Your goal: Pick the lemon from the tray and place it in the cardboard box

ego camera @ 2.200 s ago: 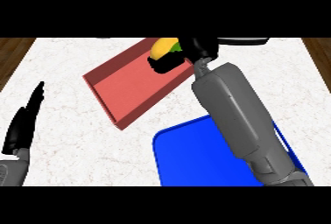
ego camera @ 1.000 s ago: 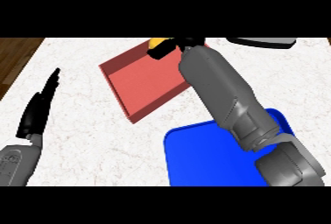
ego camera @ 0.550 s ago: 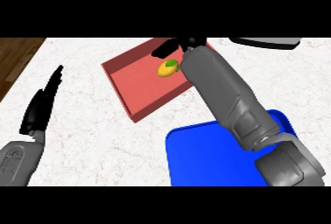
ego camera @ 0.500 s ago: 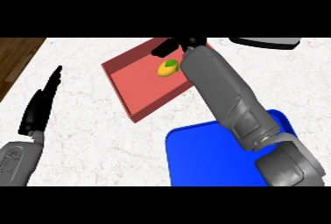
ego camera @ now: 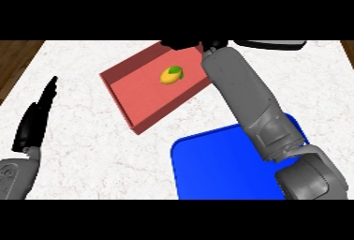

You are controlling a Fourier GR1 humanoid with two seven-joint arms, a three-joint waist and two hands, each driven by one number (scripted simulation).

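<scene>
While the right hand (ego camera: 185,44) sits at the far edge of the red cardboard box, mostly cut off by the top of the view, I cannot tell whether its fingers are apart or together. Just below and to the left of that hand, the lemon (ego camera: 171,75) lies on the box floor, yellow with a green patch, apart from the hand. At the near side of the right forearm lies a blue tray (ego camera: 214,168). Far off at the view's left, the left hand (ego camera: 36,119) rests with straight fingers, holding nothing, over the white marble counter (ego camera: 90,150). No writing or label is readable on anything.
</scene>
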